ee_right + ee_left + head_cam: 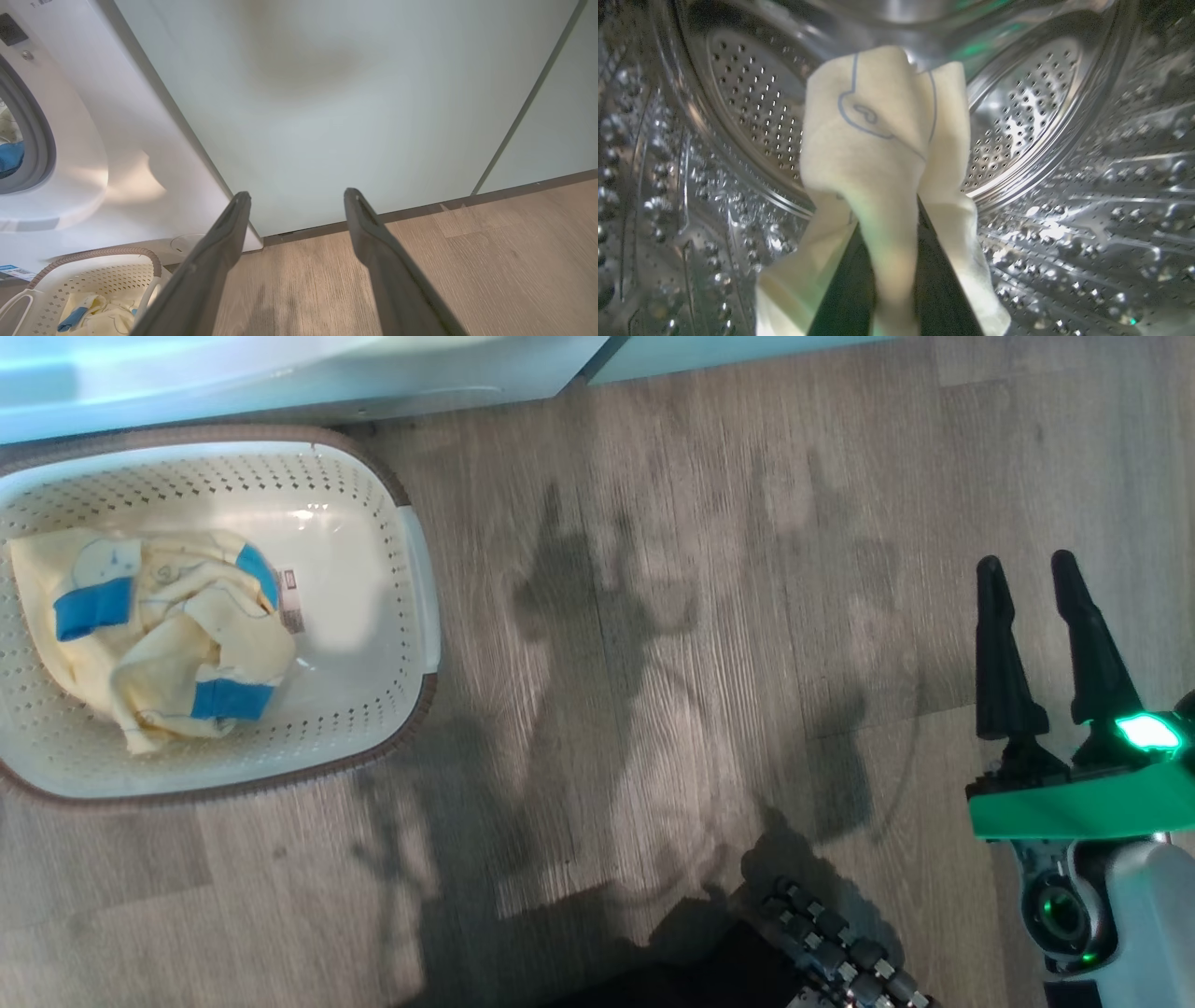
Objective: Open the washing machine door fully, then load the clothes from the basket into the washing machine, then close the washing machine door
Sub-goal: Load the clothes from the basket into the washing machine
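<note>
1. Garment point(878, 140), pale yellow, is pinched in your left hand point(889, 212), deep inside the steel drum point(752, 116).
2. Your right hand point(1027, 563) hangs over the wooden floor point(653, 709), fingers apart, holding nothing, well right of the basket point(418, 569).
3. More yellow-and-blue clothes point(159, 635) lie in that basket, beside the washing machine point(117, 154).

- Floor point(653, 616): grey-brown wood-look boards, crossed by soft dark shadows point(579, 597).
- Basket point(373, 523) stands upright on the boards at the robot's left, its far rim just beside the foot of the washing machine point(140, 186).
- The washing machine stands on the floor, next to pale green cabinet panels point(350, 116).
- A dark skirting strip point(420, 209) under the panels meets the boards.
</note>
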Robot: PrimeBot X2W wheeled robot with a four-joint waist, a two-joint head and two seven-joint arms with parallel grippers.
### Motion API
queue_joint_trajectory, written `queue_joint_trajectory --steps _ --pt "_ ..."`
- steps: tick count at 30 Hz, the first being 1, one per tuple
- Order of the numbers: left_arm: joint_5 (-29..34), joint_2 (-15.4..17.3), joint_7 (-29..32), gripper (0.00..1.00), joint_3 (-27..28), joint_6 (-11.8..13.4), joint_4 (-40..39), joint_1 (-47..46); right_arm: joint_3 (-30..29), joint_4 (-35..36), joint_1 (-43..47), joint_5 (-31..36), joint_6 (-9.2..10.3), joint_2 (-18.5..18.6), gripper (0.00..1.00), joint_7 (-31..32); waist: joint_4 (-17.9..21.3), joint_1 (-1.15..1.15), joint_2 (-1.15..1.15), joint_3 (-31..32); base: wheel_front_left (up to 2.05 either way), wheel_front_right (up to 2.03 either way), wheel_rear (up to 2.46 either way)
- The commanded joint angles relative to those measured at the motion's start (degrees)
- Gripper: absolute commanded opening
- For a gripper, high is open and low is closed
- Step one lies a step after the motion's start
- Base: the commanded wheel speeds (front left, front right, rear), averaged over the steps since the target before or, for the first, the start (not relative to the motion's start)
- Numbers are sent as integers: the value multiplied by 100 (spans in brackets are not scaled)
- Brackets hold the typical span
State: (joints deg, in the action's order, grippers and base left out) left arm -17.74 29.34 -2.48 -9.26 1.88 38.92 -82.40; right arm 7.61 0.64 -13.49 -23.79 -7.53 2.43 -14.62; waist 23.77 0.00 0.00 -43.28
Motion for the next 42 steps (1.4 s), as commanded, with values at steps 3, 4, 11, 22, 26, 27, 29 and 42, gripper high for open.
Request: queue_joint_trajectory --steps 3,4,11,22,26,27,29,42 --pt "-71 216 52 0 55 -72 46 -67 31 136 44 -57 4 44 100 -38 -27 0 0 -26 0 0 0" --pt "-99 184 148 0 31 -93 138 -35 28 129 37 -65 4 44 100 -38 -41 0 0 -35 0 0 0" --pt "-200 53 389 100 -5 -1 463 9 37 113 -62 -81 4 44 100 -38 -84 0 0 -76 0 0 0" --pt "-327 -114 353 100 -44 109 397 343 -84 124 -116 -29 4 44 100 -38 -224 0 0 9 0 0 0" --pt "-346 -209 147 100 -56 224 168 718 -159 133 -119 39 4 44 100 -38 -313 0 0 134 0 0 0" --pt "-347 -233 105 100 -65 256 88 840 -179 135 -110 63 4 44 100 -38 -337 0 0 172 0 0 0" --pt "-372 -286 -33 100 -62 306 -128 1103 -231 148 -77 117 4 44 100 -38 -396 0 0 268 0 0 0" --pt "-369 -349 -572 100 70 1106 -2877 3899 -464 191 289 572 4 44 100 -38 -778 0 0 1087 0 0 0"
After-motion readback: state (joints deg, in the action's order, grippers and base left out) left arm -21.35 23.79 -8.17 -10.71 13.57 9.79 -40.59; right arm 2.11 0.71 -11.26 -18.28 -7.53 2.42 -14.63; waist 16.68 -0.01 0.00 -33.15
